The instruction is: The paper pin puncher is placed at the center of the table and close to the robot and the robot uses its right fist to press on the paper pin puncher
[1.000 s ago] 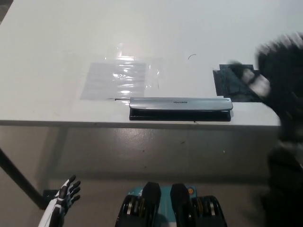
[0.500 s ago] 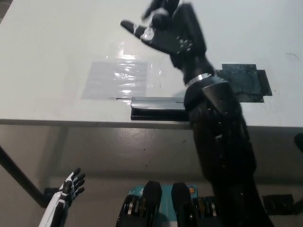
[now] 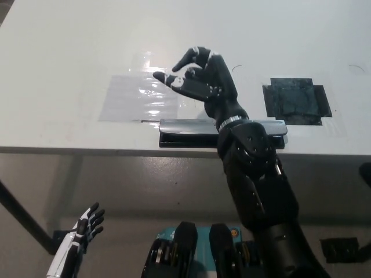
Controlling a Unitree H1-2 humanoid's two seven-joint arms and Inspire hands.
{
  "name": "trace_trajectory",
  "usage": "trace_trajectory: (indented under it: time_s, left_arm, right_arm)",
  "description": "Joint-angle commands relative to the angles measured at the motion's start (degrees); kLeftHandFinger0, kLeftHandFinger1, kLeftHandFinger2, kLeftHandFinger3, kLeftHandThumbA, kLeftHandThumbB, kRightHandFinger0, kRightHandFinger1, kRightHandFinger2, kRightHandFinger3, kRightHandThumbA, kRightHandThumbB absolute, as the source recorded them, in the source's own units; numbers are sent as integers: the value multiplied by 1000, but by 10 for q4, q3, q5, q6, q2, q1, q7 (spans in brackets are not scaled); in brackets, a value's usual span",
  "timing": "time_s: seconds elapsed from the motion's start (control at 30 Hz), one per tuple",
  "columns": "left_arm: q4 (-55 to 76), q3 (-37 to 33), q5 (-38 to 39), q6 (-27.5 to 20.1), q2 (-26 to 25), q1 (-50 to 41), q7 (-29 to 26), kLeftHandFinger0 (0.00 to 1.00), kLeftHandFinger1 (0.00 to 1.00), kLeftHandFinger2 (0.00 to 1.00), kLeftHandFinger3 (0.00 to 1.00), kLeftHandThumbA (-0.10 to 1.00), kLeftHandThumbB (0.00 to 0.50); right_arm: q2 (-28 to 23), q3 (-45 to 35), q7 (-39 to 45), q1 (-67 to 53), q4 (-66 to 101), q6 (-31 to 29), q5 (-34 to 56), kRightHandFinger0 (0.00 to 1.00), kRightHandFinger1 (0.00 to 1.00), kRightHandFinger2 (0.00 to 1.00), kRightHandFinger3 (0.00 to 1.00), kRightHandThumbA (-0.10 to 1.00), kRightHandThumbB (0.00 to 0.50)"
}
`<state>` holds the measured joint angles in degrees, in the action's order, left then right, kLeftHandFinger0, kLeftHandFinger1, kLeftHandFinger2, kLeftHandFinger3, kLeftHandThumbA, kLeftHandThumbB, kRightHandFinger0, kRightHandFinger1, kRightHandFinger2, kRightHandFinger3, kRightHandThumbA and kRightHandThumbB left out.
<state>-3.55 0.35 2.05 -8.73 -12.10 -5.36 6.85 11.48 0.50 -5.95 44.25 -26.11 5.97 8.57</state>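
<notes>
The right hand [image 3: 200, 78] held nothing, fingers loosely curled apart. Beneath them lay a clear plastic sheet [image 3: 139, 95]; behind the wrist, the paper pin puncher [image 3: 185, 132] sat at the table [image 3: 69, 40] edge. A black patch [image 3: 295, 99] lay alongside. The left hand [image 3: 84, 229] hung low, fingers spread.

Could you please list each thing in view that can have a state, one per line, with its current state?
Paper pin puncher: lying flat at the table's near edge, lever up, not pressed.
Right hand: above the table beyond the puncher, fingers apart, no fist, holding nothing.
Left hand: resting low beside the table, fingers apart, empty.
Clear plastic sheet: flat on the table.
Dark patch: flat on the table.
</notes>
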Motion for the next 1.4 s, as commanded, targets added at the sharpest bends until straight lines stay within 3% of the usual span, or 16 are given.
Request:
trace_trajectory:
  time_s: [0.0,0.1,0.2,0.43,0.57,0.73,0.9,1.07,1.2,1.23,1.37]
  left_arm:
    - [23,0,-2,-14,-8,0,9,1000,1000,1000,1000,1000,147]
    - [18,-2,-5,-22,-12,2,12,1000,1000,1000,1000,1000,113]
    - [16,0,-4,-23,-11,3,12,1000,1000,1000,1000,1000,128]
    - [19,2,-8,-18,-13,0,10,1000,1000,1000,1000,1000,180]
    - [20,2,-7,-21,-15,-1,12,1000,1000,1000,1000,1000,158]
    - [19,1,-3,-21,-16,-2,17,1000,1000,1000,1000,1000,149]
    - [19,-1,-7,-25,-17,-9,16,1000,1000,1000,1000,1000,145]
    - [10,1,1,-36,-14,-7,17,1000,1000,1000,1000,1000,148]
    - [14,1,2,-29,-14,-7,17,1000,1000,1000,1000,1000,163]
    - [17,1,2,-27,-14,-8,17,1000,1000,1000,1000,1000,166]
    - [16,0,0,-28,-15,-9,18,1000,1000,1000,1000,1000,168]
  right_arm:
    - [1,-8,-4,14,-14,-55,-12,0,74,348,336,1000,166]
    - [-5,-11,3,20,-32,-67,-10,0,71,319,278,1000,147]
    - [-10,-10,0,24,-45,-74,-19,0,57,293,204,1000,131]
    - [-18,-28,-4,37,-109,-95,-9,0,65,316,229,1000,131]
    - [-24,-37,6,39,-151,-112,-6,0,84,348,350,1000,146]
    - [-29,-44,2,41,-219,-128,-8,0,87,355,339,1000,147]
    - [-30,-43,4,28,-307,-188,-14,0,60,329,288,1000,116]
    - [-22,-43,3,18,-355,-211,-13,0,49,346,265,1000,121]
    - [-21,-35,-2,12,-385,-229,-23,0,48,348,288,1000,157]
    - [-20,-35,-2,9,-398,-237,-23,0,10,325,289,1000,161]
    - [-18,-36,8,-9,-446,-264,-21,0,10,325,266,1000,144]
